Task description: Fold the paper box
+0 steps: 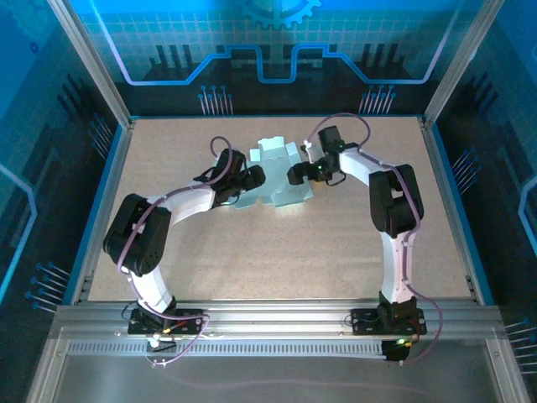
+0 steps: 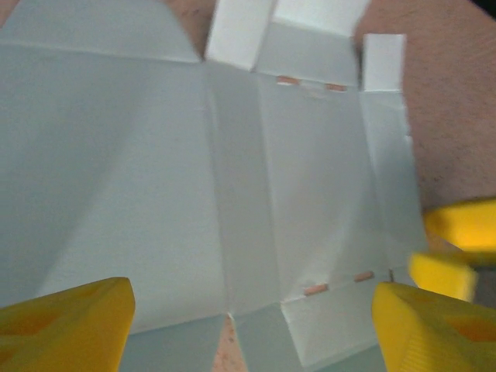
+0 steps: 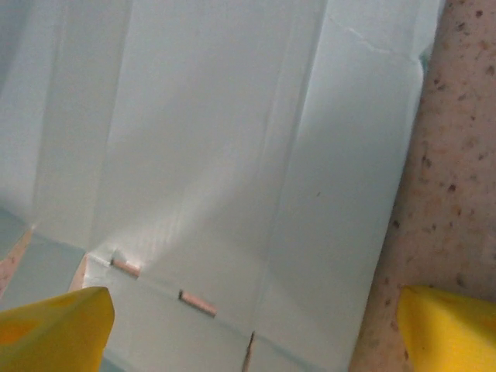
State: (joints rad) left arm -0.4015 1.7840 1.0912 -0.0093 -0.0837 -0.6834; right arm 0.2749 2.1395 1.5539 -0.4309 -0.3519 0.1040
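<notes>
The paper box [image 1: 281, 193] lies as a flat creased sheet at centre frame. I read the left gripper [image 1: 252, 178] and right gripper [image 1: 295, 175] as spread wide over it, grasping nothing. Advice: pin the middle panel and lift one side along its crease.

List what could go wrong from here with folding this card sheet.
1. The paper box lies flat, and both the left gripper and the right gripper are open, so a push may slide it rather than fold it.
2. The grippers sit close together over the sheet; they might collide.
</notes>
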